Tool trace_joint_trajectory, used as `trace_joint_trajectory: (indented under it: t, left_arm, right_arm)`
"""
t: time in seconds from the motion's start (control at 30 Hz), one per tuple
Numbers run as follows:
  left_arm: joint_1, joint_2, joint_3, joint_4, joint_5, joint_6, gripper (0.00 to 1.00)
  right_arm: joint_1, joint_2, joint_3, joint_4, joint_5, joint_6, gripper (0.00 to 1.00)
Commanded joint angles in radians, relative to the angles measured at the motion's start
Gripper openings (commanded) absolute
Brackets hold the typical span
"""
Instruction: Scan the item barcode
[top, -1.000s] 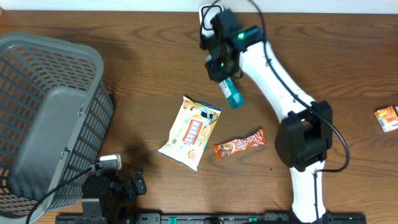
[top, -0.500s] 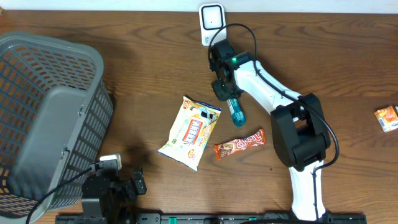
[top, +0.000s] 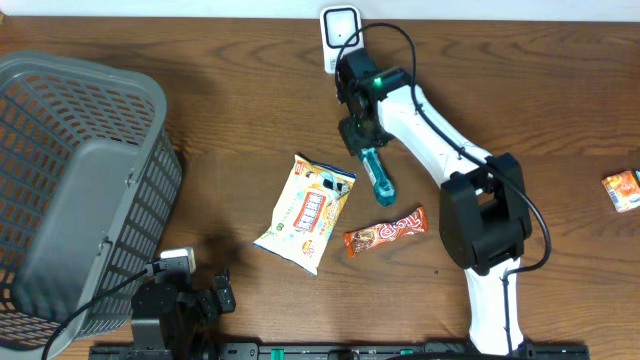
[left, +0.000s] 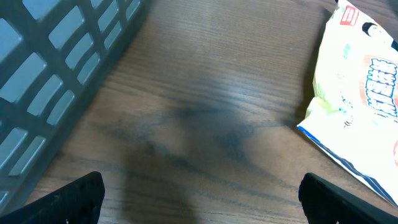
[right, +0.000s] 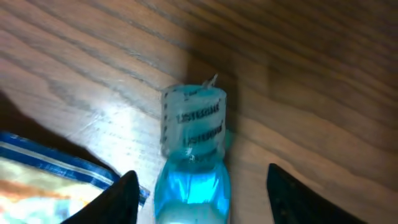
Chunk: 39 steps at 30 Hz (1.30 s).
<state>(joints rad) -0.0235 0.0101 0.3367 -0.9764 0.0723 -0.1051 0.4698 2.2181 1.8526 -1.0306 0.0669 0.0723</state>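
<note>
Right gripper (right: 200, 186) has spread apart, blue bottle (right: 191, 143) lying on table (right: 323, 93).

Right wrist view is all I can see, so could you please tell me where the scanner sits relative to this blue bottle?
Observer: The white scanner stands at the table's far edge, just beyond the right gripper; the blue bottle lies flat on the gripper's nearer side.
Operator: Thank you. What lies past the bottle's base?
Observer: A candy bar, lying apart from the bottle.
Operator: And the left gripper?
Observer: The left gripper is open, facing the table between the grey basket and the snack bag.
</note>
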Motion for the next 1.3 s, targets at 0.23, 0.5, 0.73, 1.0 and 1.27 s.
trace_joint_trajectory:
  t: [0.23, 0.5, 0.73, 1.0, 1.27]
  left_arm:
    - [0.0, -0.007, 0.006, -0.014, -0.005, -0.002, 1.0]
    - [0.0, -0.007, 0.006, -0.014, -0.005, -0.002, 1.0]
    - [0.0, -0.007, 0.006, -0.014, -0.005, -0.002, 1.0]
    - [0.0, -0.007, 0.006, -0.014, -0.005, -0.002, 1.0]
    - [0.0, -0.007, 0.006, -0.014, -0.005, -0.002, 1.0]
  right_arm:
    - [-0.018, -0.019, 0.222, -0.173, -0.1, -0.02, 0.78]
    - [-0.018, 0.109, 0.356, -0.317, -0.1, -0.024, 0.78]
    - [-0.002, 0.343, 0.656, -0.49, -0.095, -0.006, 0.73]
    - [0.002, 0.398, 0.66, -0.575, -0.092, -0.007, 0.64]
    - [0.001, 0.401, 0.608, -0.509, -0.066, -0.01, 0.6]
